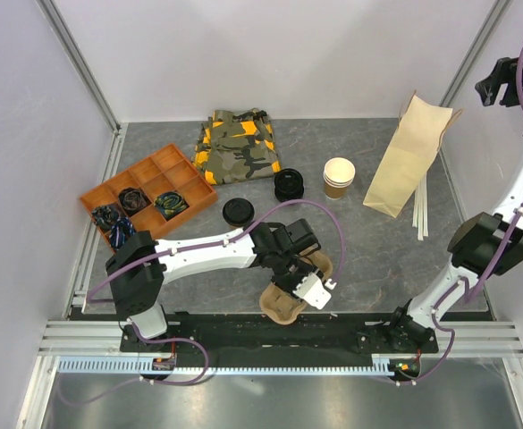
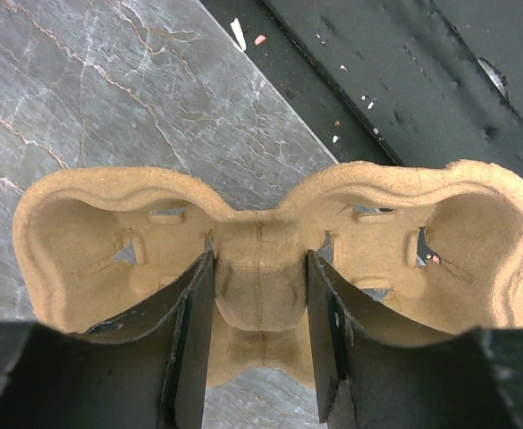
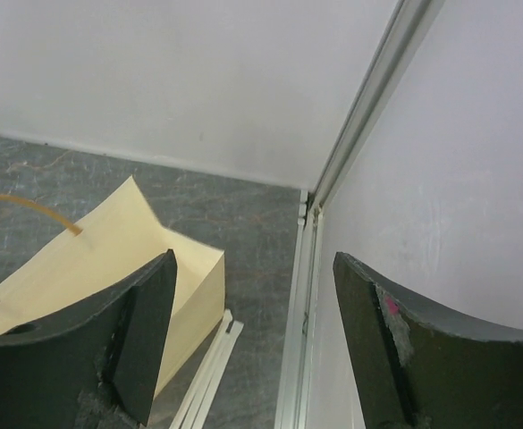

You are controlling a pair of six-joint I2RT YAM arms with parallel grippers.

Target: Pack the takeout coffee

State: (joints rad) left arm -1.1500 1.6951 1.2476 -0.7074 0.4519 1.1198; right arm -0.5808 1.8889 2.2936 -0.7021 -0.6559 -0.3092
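The takeout coffee (image 1: 289,184) stands mid-table and shows from above mostly as its black lid. My left gripper (image 1: 302,281) is down near the front edge. In the left wrist view it (image 2: 259,259) is shut on the middle ridge of a brown pulp cup carrier (image 2: 261,268), one finger on each side. The carrier (image 1: 282,307) sits tilted, and both its cup wells are empty. My right gripper (image 1: 501,89) hangs high at the far right. In the right wrist view it (image 3: 254,264) is open with nothing between its fingers, above the corner by the paper bag (image 3: 82,268).
A tan paper bag (image 1: 410,165) stands at the back right with white strips (image 1: 419,213) beside it. A stack of lidless tan cups (image 1: 339,176) stands right of the coffee, with a loose black lid (image 1: 238,212) to its left. An orange divided tray (image 1: 145,170) and camouflage cloth (image 1: 237,145) are at the back left.
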